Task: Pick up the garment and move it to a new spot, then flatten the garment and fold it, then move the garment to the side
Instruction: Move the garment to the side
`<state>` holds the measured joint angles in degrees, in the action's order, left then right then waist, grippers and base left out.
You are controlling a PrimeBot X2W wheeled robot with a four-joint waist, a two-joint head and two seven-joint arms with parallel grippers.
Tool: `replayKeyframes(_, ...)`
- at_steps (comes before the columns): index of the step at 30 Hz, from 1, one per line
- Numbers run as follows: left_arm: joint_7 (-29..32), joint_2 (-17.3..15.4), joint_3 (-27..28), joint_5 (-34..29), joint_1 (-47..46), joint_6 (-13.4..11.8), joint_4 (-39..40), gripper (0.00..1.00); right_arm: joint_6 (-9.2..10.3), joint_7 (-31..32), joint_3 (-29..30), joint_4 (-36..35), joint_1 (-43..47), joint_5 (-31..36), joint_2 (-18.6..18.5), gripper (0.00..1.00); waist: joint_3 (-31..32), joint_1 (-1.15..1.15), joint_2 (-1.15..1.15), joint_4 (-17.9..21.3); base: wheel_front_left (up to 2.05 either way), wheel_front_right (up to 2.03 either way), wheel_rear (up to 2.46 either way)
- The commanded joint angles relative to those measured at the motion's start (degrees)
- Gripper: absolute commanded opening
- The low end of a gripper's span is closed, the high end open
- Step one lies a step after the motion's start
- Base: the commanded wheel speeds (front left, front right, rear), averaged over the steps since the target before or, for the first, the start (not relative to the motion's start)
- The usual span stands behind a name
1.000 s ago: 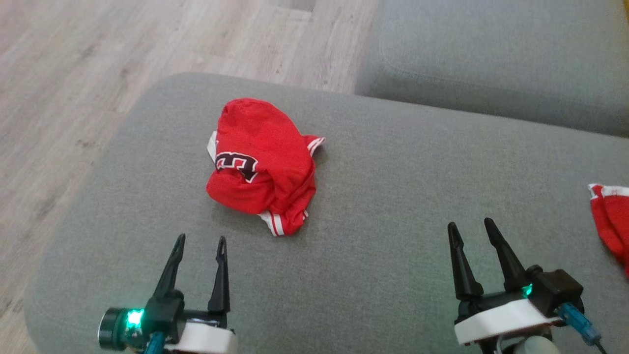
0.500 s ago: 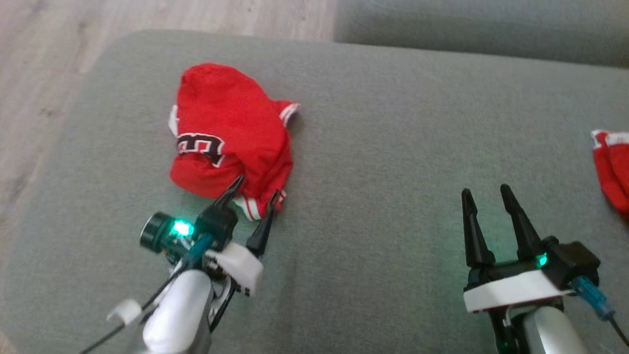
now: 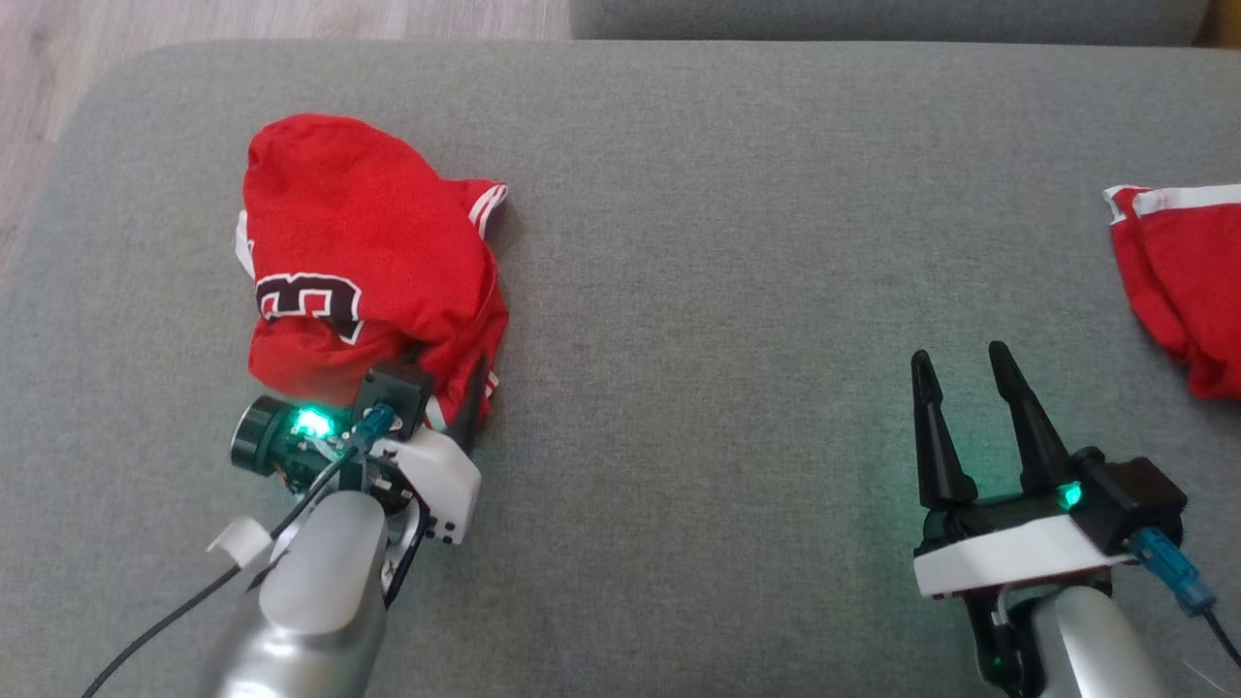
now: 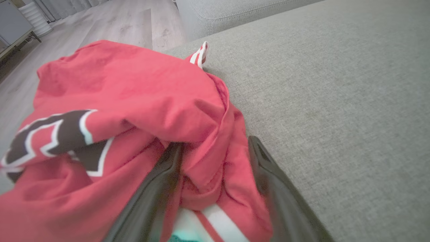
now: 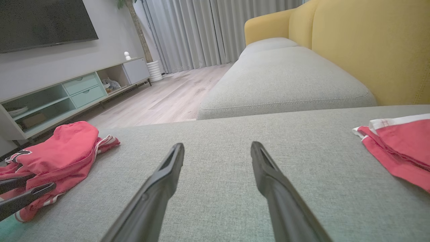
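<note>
Now, left jaws astride the hem, no pinch yet

Finds the red garment bunched in a heap at ten o'clock on the grey sofa cushion, black numeral facing up, striped hem at the heap's six o'clock edge. Puts the left gripper right at that six o'clock edge, touching cloth, pointing toward twelve. Shows, from the left wrist view, both dark fingers spread wide, with a ridge of red fabric and the white-striped hem bulging up between them: astride, not clamped. Reads as the grab step of the pick-up, barely begun.

Needs little more than a squeeze, by the look of it, with the fold dead ahead and running along the fingers, twelve to six. Should catch it on a straight close.

Leaves the right gripper out at four o'clock, well apart from the heap, jaws gaping over bare cushion, nothing between them. Makes the left arm plainly the nearer one. Notes a second red piece off at three o'clock, untouched.

Risks catching just one thin layer, and then hauling up a dangling tangle rather than the whole heap.
</note>
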<state>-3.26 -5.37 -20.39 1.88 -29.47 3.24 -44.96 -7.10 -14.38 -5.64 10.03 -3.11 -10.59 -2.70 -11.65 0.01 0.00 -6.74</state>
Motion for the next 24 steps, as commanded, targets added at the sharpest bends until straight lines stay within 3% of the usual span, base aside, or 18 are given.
replayKeyframes(1,-1.43,-1.73,1.53,0.01,-2.79,0.07,0.88,0.0,-0.39,-0.62,-1.44,-1.57,-1.77,0.03,-0.18,1.0,0.36,-0.01,0.0,0.14,0.0,0.0,0.0)
replayKeyframes(7,-7.2,-1.75,2.29,1.39,-4.9,0.09,3.49,0.0,-0.39,-0.62,-1.91,-0.78,-1.16,-0.19,-0.18,1.0,2.29,-0.01,0.0,0.25,0.0,0.0,0.0)
replayKeyframes(13,-9.19,-1.3,4.68,5.86,-7.48,1.54,13.76,0.0,-0.39,-0.62,-2.01,-0.46,-0.57,-0.75,-0.18,1.0,4.93,-0.01,0.0,0.81,0.0,0.0,0.0)
replayKeyframes(18,-7.17,-1.79,5.71,8.64,-10.01,2.48,24.11,0.0,-0.39,-0.62,-2.5,-0.56,-0.58,-1.37,-0.18,1.0,6.19,-0.01,0.0,2.4,0.0,0.0,0.0)
replayKeyframes(24,-0.26,-3.98,4.96,9.61,-12.75,3.07,38.56,0.0,-0.39,-0.62,-2.51,-0.58,-0.87,-2.95,-0.18,1.0,7.13,-0.01,0.0,6.18,0.0,0.0,0.0)
